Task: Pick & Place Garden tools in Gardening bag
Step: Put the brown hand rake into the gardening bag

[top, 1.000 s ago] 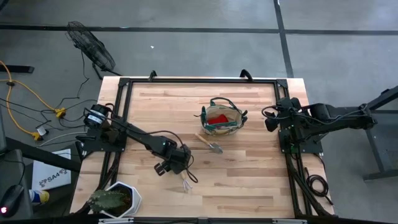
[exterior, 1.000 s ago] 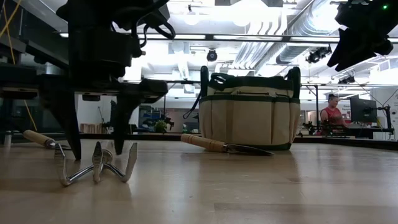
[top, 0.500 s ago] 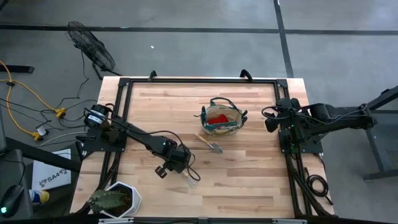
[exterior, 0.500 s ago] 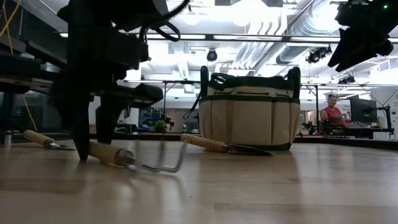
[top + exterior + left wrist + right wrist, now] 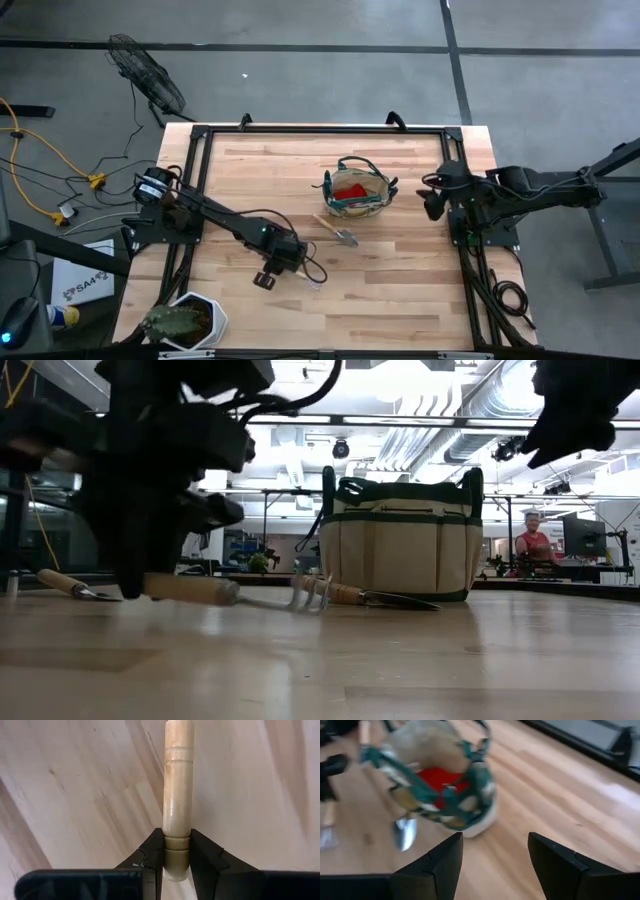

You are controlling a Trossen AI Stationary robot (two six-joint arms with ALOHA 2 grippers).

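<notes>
Left end effector (image 5: 177, 861): pinching the pronged rake's (image 5: 240, 593) wooden handle, low over the worktop (image 5: 400, 280).
Right end effector (image 5: 495, 855): fingers spread, hovering right of the gardening bag (image 5: 356, 191).

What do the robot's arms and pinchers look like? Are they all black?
Mostly, yes. Both arms are dark and jointed, with thin black cables looping along them. The left gripper has two chunky black fingers with angled, wedge-shaped tips. The right gripper has the same kind of blocky black fingers.
</notes>
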